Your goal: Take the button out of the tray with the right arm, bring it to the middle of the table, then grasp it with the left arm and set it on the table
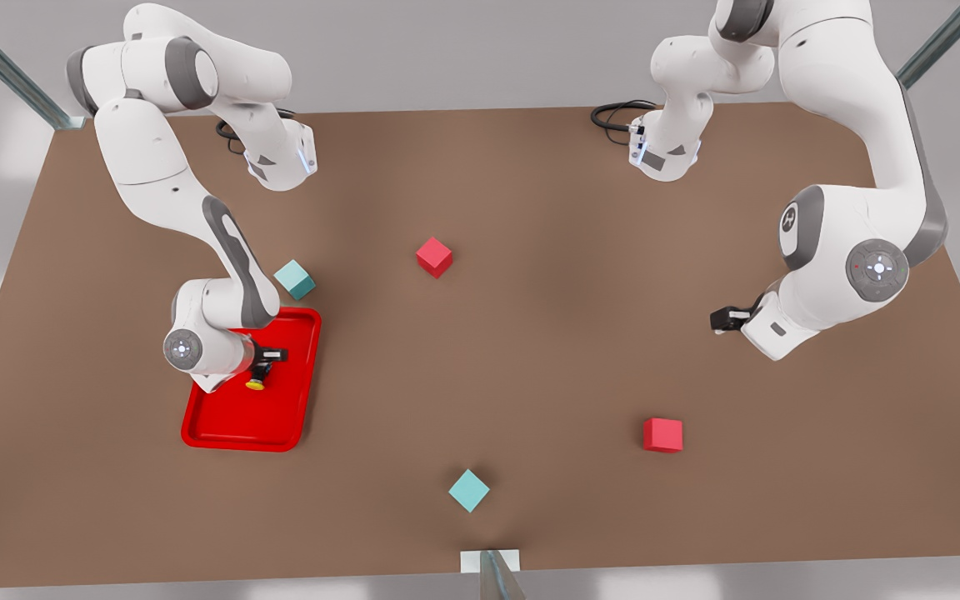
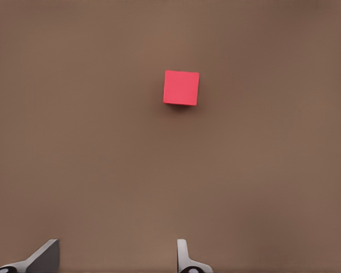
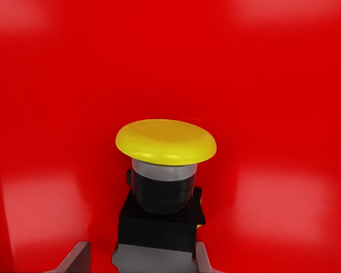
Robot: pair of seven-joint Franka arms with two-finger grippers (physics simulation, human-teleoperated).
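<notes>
The button point(image 3: 165, 170), a yellow cap on a dark boxy base, lies inside the red tray point(image 1: 230, 429) at the front view's left. My right gripper point(image 1: 270, 360) hovers low over the tray. It is open, and its fingers point(image 3: 75, 259) straddle the button's base point(image 3: 156, 233); one finger sits against the base and the other stands a little off it. In the front view the yellow cap point(image 1: 256, 384) peeks out just below that gripper. At the front view's right my left gripper point(image 1: 726, 318) waits above the bare table point(image 1: 547, 350), open and empty point(image 2: 118, 259).
A teal cube point(image 1: 295, 279) sits just behind the tray, and a red cube point(image 1: 434, 256) lies at the table's middle back. Another teal cube point(image 1: 469, 490) is near the front edge. A second red cube point(image 1: 663, 434) lies front right; the left wrist view shows a red cube point(image 2: 181, 87).
</notes>
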